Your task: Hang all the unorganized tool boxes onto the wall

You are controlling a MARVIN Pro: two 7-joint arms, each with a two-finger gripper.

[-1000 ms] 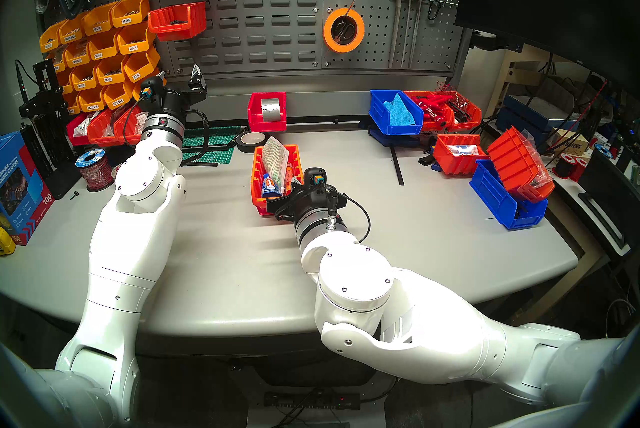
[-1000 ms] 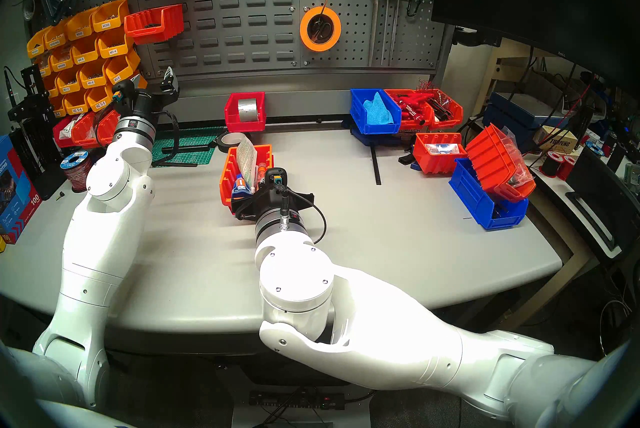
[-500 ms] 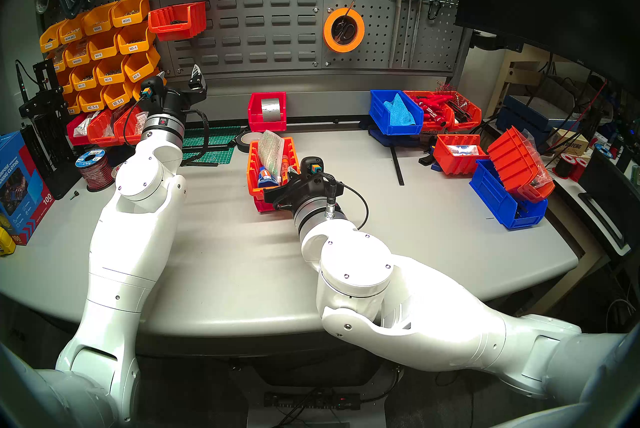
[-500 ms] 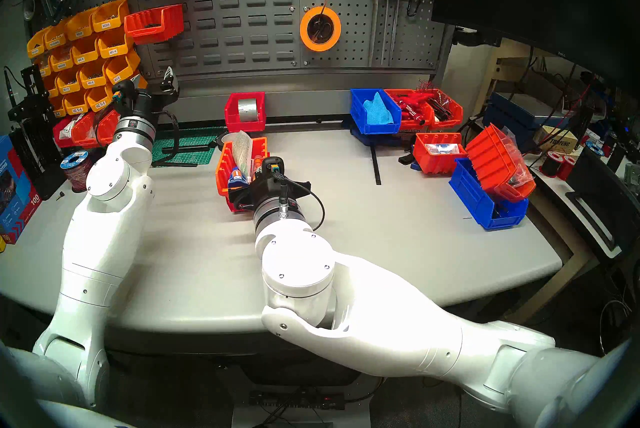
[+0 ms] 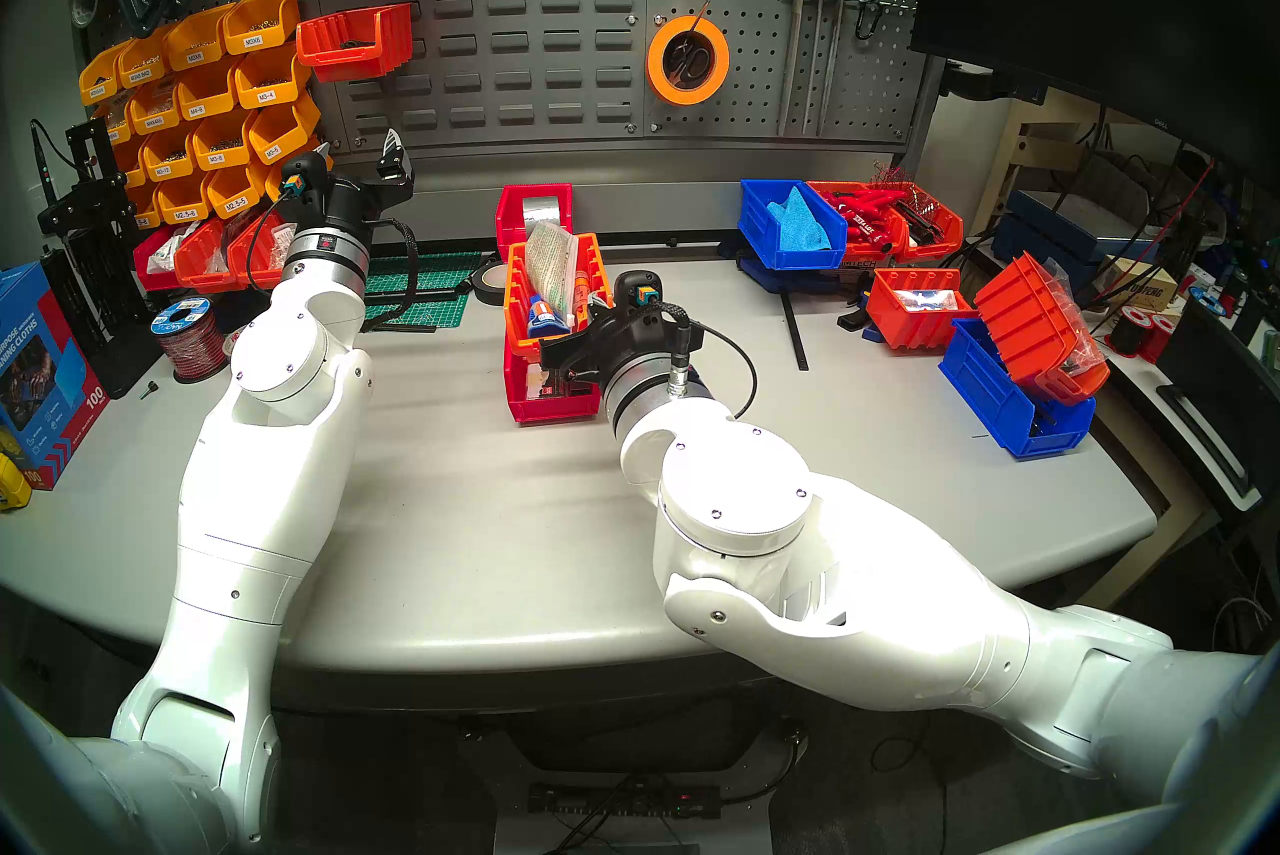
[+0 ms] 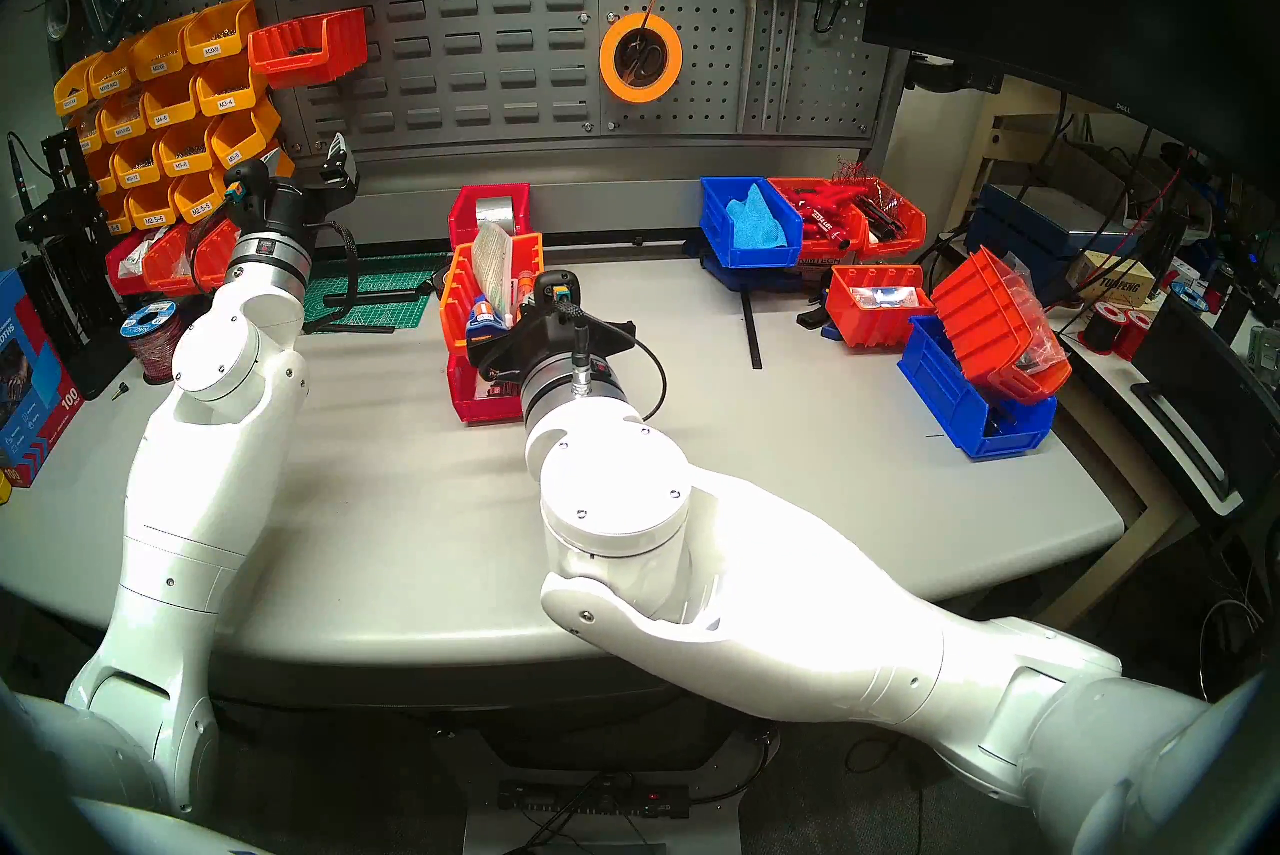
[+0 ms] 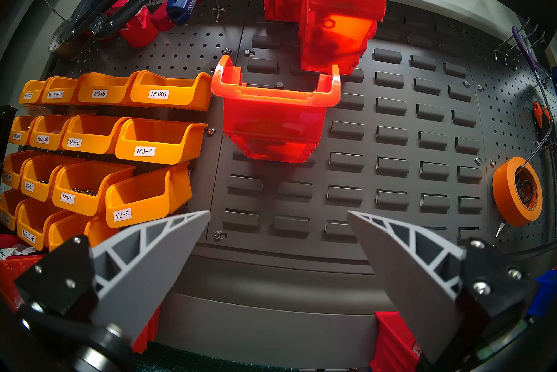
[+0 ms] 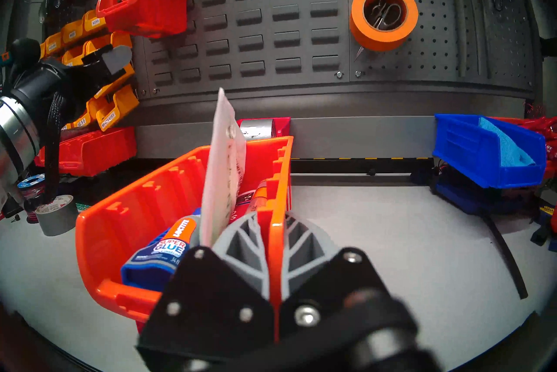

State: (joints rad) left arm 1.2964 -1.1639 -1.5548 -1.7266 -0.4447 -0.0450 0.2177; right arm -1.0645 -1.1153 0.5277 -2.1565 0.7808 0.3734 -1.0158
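Right now the wall [image 5: 526,36] stands across the back of the worktop [image 5: 450,521], its louvre slots mostly free to the right of the orange bins already hung there. My right arm carries the long orange ribbed bin [image 5: 516,292], lifted clear of the worktop and hanging over the plain red bin [image 5: 554,403] that sits below it. My right fingers [image 8: 272,244] are pinched narrow on the orange bin's right side wall, one inside and one outside. My left fingers [image 7: 278,223] stand wide and hold nothing, parked near the yellow labelled bins [image 7: 144,139].

To do this carry well, I judge I should keep the bin level, since a one-sided pinch lets it sag and the tall white-green packet [image 8: 224,169] leans loosely among the glue tubes [image 8: 171,244]. I would bring the bin's back edge above a free row of slots, then lower it so the lip catches before I let go.

The hanging lip on the bin's back is out of sight in every view. My own wrist covers much of the red bin, so I can make out little of its contents.
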